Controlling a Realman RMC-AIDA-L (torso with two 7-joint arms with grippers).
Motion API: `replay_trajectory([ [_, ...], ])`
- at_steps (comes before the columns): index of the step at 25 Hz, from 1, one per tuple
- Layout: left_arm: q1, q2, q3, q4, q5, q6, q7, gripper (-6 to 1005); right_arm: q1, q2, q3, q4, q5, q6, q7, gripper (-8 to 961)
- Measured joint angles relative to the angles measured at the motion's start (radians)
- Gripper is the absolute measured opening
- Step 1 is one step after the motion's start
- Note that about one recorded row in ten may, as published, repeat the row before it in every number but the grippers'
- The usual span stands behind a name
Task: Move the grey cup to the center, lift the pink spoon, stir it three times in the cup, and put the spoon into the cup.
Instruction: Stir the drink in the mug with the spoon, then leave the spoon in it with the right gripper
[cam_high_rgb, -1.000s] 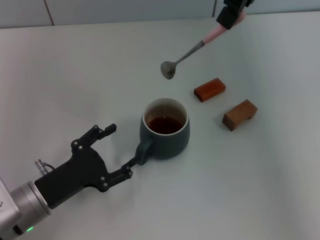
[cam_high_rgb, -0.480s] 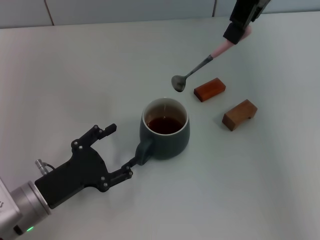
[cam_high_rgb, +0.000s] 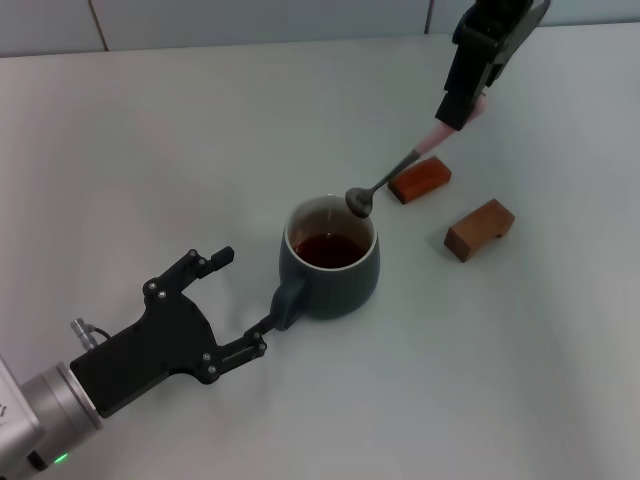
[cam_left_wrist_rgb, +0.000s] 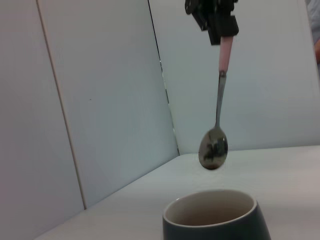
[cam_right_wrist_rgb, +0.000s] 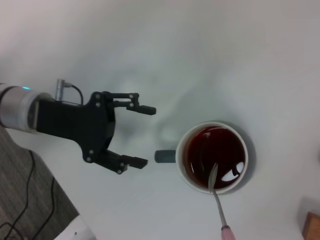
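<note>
The grey cup (cam_high_rgb: 330, 262) stands mid-table with dark brown liquid inside, its handle turned toward my left gripper. My left gripper (cam_high_rgb: 242, 300) is open and is held above the table, one fingertip next to the cup's handle. My right gripper (cam_high_rgb: 462, 102) is shut on the pink handle of the pink spoon (cam_high_rgb: 388, 180) and holds it slanted, the metal bowl just above the cup's far rim. In the left wrist view the spoon (cam_left_wrist_rgb: 218, 115) hangs above the cup (cam_left_wrist_rgb: 215, 220). The right wrist view shows the spoon (cam_right_wrist_rgb: 217, 200) over the cup (cam_right_wrist_rgb: 214, 157) and the left gripper (cam_right_wrist_rgb: 146, 136).
Two brown wooden blocks lie to the right of the cup: one (cam_high_rgb: 419, 178) under the spoon's handle, another (cam_high_rgb: 480, 229) nearer the front. A wall runs along the table's far edge.
My right gripper has carried the spoon down and toward the cup; its bowl now sits over the cup's rim. The left arm and the cup have not moved.
</note>
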Motion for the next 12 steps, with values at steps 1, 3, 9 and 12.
replay_trajectory([
  [1, 0.000, 0.000, 0.000, 0.000, 0.000, 0.000, 0.000, 837, 0.000, 0.000, 0.000, 0.000, 0.000, 0.000, 0.000, 120],
  [3, -0.001, 0.000, 0.000, 0.000, 0.000, 0.000, 0.000, 837, -0.006, 0.007, 0.000, -0.025, 0.000, 0.020, 0.006, 120],
  [9, -0.002, 0.000, -0.005, 0.000, 0.000, 0.001, 0.000, 837, -0.008, 0.031, 0.000, -0.078, -0.015, 0.090, 0.020, 120],
  [12, -0.003, 0.000, -0.007, 0.000, 0.000, 0.001, 0.000, 837, -0.008, 0.035, 0.000, -0.085, -0.017, 0.108, 0.023, 120],
])
